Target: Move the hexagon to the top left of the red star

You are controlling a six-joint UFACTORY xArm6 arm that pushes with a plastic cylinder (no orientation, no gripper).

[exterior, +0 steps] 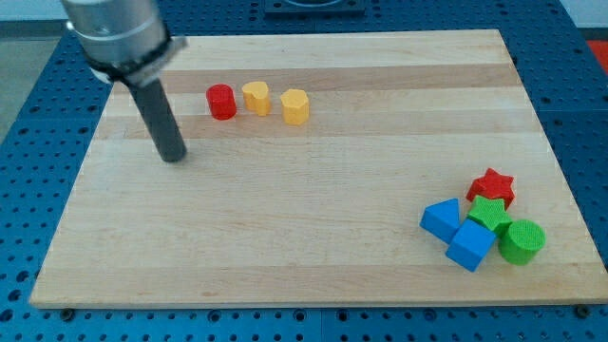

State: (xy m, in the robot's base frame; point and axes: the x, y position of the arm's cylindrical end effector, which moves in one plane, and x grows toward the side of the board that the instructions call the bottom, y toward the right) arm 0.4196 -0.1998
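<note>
My tip (173,157) stands to the view's left of the upright yellow hexagon (295,106), red star (492,185) well apart; no pincer shows.

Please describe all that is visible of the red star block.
The red star is a small, matte red block, seemingly plastic, lying flat on the wooden board near the view's right. It is the topmost piece of a cluster; the green star touches its lower side. My tip is far off at the view's left.
</note>
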